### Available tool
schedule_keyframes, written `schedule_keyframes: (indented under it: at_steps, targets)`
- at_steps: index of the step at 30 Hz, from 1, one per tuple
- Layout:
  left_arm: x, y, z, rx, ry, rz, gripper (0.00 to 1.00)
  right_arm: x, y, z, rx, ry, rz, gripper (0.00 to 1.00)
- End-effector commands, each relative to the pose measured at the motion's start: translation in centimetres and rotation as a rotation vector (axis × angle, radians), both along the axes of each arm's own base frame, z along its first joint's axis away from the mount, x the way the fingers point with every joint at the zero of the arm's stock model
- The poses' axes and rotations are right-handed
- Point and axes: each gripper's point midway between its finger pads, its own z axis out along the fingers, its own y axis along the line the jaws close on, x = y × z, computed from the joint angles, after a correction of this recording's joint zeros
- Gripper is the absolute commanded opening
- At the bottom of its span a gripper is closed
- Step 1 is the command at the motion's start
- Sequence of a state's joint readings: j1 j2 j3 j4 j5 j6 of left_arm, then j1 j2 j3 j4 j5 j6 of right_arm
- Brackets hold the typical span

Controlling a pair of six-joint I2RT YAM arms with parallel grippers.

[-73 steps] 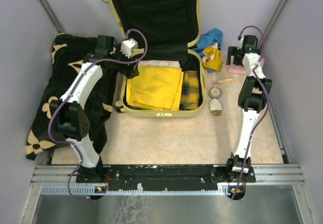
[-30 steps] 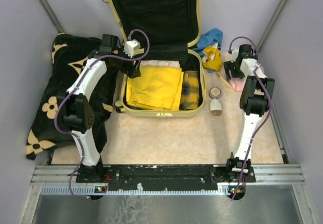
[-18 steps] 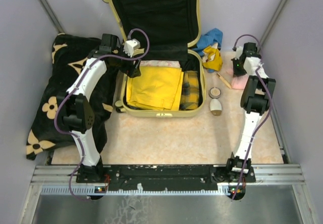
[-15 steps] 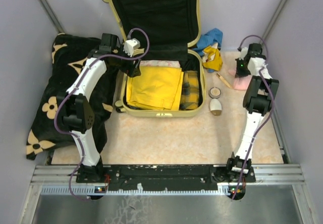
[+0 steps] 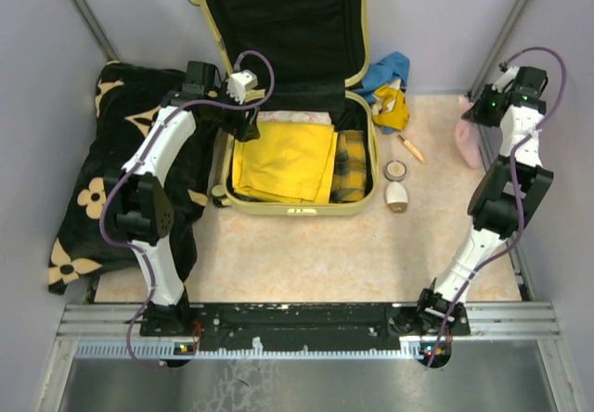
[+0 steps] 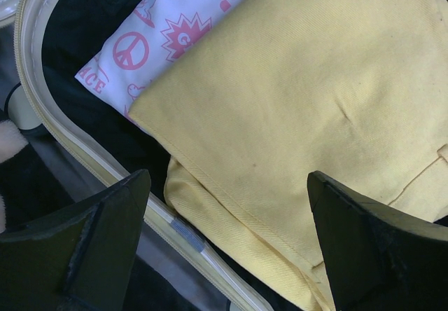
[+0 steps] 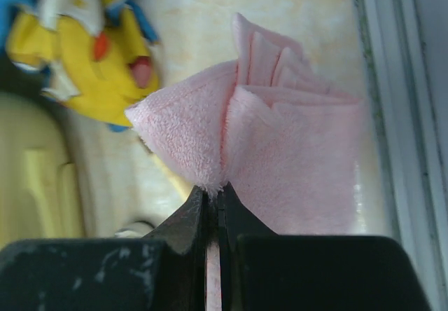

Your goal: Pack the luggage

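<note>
The luggage lies open, its black-lined lid upright at the back. In its base lie a folded yellow garment, a plaid cloth and a white cloth with pink prints. My left gripper hangs open over the base's back left corner, its jaws wide above the yellow garment and the rim. By the right wall, my right gripper is raised and shut on a folded pink towel, which hangs off the table.
A black blanket with tan flowers lies left of the luggage. To its right sit a blue and yellow cloth heap, a wooden stick, a small round jar and an egg-shaped object. The right wall is close.
My right gripper has shut on the pink towel and carried it up and to the right, towards the wall. The left arm has not moved.
</note>
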State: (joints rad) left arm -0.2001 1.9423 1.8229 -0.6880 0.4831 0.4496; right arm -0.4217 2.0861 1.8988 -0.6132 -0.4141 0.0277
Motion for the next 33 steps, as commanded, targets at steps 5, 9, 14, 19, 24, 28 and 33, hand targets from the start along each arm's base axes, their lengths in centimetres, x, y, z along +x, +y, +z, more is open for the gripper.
schedule_keyframes:
  at_steps: [5,9,14,19,24,28,33]
  targets:
    - [0.7,-0.3,1.9,-0.044,-0.038,-0.002,0.98,-1.8,8.8,11.5,0.214,-0.247,0.08,0.0]
    - [0.5,-0.1,1.8,-0.044,-0.035,0.001,0.98,-2.5,12.9,13.8,0.245,-0.287,0.137,0.0]
    - [0.2,0.2,1.7,-0.041,-0.033,0.007,0.98,-3.0,18.8,14.2,0.3,-0.282,0.208,0.0]
    - [-0.2,0.5,1.5,-0.042,-0.03,0.015,0.98,-2.7,25.8,12.9,0.328,-0.263,0.323,0.0]
    - [-0.7,0.8,1.3,-0.044,-0.024,0.02,0.98,-1.3,31.5,10.7,0.313,-0.258,0.407,0.0]
    - [-1.1,1.1,1.2,-0.037,-0.018,0.027,0.97,-0.6,34.5,8.7,0.325,-0.222,0.428,0.0]
    - [-1.6,1.5,1.0,-0.031,-0.015,0.033,0.97,-2.5,36.9,7.1,0.354,-0.167,0.458,0.0]
